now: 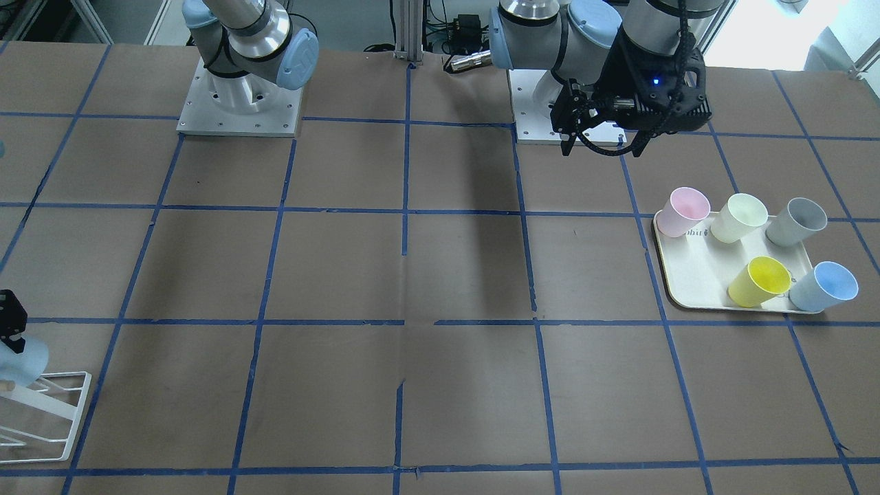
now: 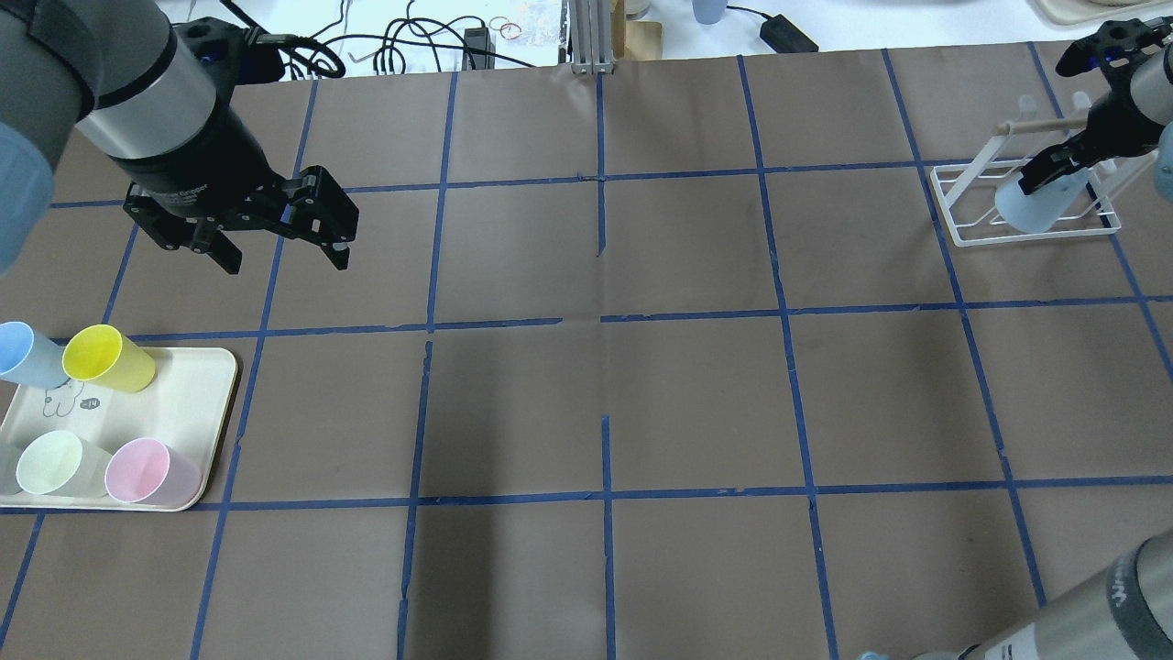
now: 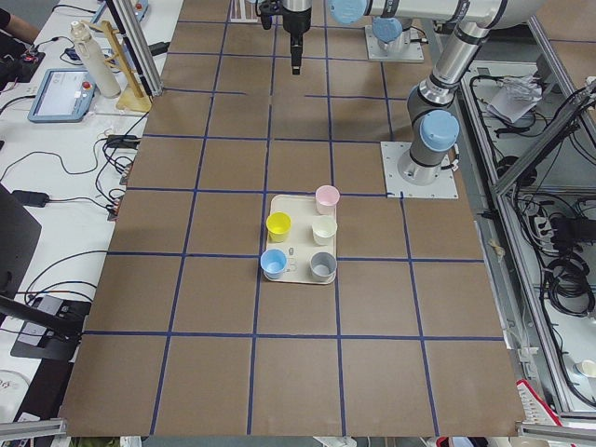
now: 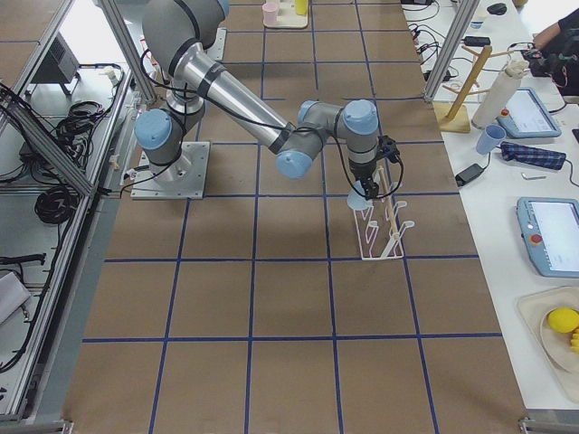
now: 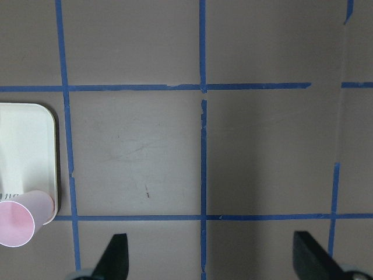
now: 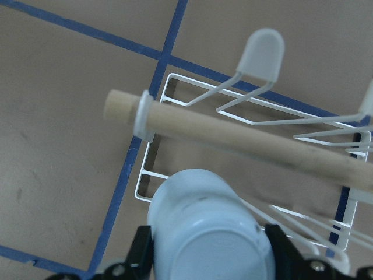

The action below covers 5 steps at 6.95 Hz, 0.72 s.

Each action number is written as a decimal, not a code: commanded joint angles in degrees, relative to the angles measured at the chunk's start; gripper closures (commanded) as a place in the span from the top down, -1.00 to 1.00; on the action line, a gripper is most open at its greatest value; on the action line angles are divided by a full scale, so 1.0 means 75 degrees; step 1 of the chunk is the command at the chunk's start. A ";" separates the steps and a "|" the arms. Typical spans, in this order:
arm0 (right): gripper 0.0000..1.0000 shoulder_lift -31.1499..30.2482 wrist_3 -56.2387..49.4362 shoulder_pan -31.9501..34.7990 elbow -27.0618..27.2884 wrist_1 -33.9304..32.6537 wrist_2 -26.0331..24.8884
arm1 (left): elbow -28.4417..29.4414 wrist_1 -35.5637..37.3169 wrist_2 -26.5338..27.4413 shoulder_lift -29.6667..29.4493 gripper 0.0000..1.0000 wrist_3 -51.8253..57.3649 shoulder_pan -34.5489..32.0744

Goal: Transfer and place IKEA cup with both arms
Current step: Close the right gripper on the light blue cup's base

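Observation:
The IKEA cup (image 2: 1031, 206) is sky-blue and sits tilted in my right gripper (image 2: 1054, 174), over the white wire rack (image 2: 971, 234) at the table's far right. In the right wrist view its closed base (image 6: 210, 233) faces the camera, and the black fingers (image 6: 278, 245) press on both sides. The front-facing view shows the cup (image 1: 24, 357) at the left edge. My left gripper (image 2: 284, 261) is open and empty. It hangs above the bare table, beyond the tray (image 2: 183, 403).
The tray holds a yellow cup (image 2: 105, 357), a pink cup (image 2: 151, 472), a pale green cup (image 2: 55, 463), a grey-blue cup (image 2: 23, 353) and a grey cup (image 1: 797, 220). The rack has a wooden dowel (image 6: 262, 143) and capped wire prongs (image 6: 262, 49).

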 commanded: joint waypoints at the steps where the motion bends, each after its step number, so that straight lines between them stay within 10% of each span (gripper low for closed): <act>1: -0.77 -0.0091 -0.0009 0.0013 -0.0128 0.0054 -0.0081 | 0.0023 0.0001 -0.0005 -0.0015 1.00 0.0001 0.0002; 5: -0.77 -0.1190 -0.0091 0.0013 -0.0246 0.1188 -0.0409 | 0.0000 -0.0011 -0.0110 0.0009 1.00 0.0001 0.0037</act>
